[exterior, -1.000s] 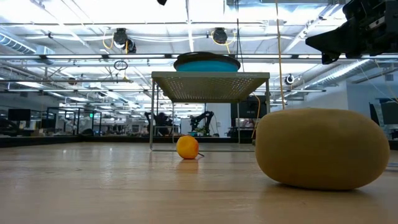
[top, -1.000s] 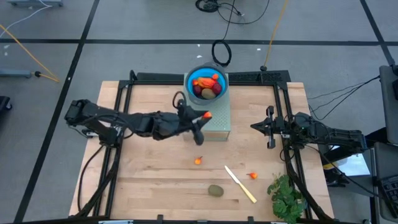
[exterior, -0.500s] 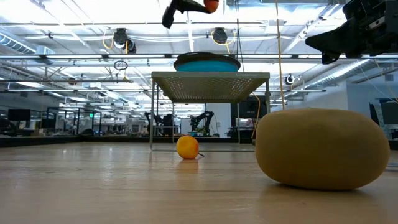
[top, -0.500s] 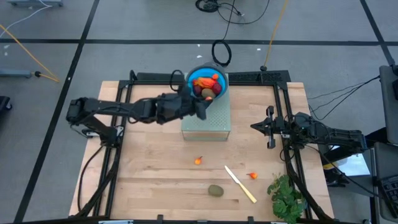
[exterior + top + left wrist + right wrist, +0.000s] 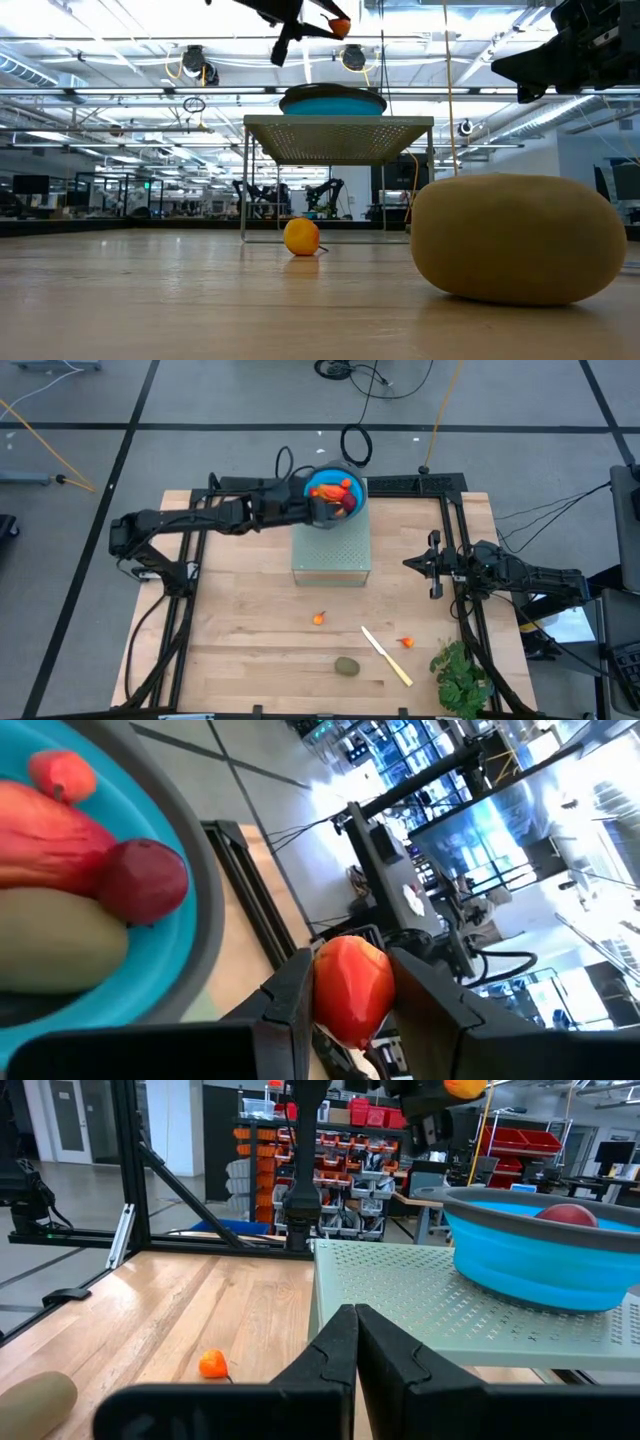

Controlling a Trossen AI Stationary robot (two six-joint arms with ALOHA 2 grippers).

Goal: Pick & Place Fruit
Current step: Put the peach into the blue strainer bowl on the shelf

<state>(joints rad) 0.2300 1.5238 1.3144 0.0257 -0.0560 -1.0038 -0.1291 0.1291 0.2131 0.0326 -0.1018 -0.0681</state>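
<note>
The left tool [image 5: 335, 506], gripping an orange-red bit [image 5: 352, 987], has moved over the bowl [image 5: 312, 482].

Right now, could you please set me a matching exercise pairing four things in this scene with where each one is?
Things:
1. small orange fruit
2. kiwi
3. knife
4. right claw

Places:
A. lying on the table between two tiny orange bits
B. shut and waiting at the table's right edge
C. held in the left claw above the blue bowl
D. on the table near the front edge, beside the knife

Pairs: 1-C, 2-D, 3-A, 4-B
</note>
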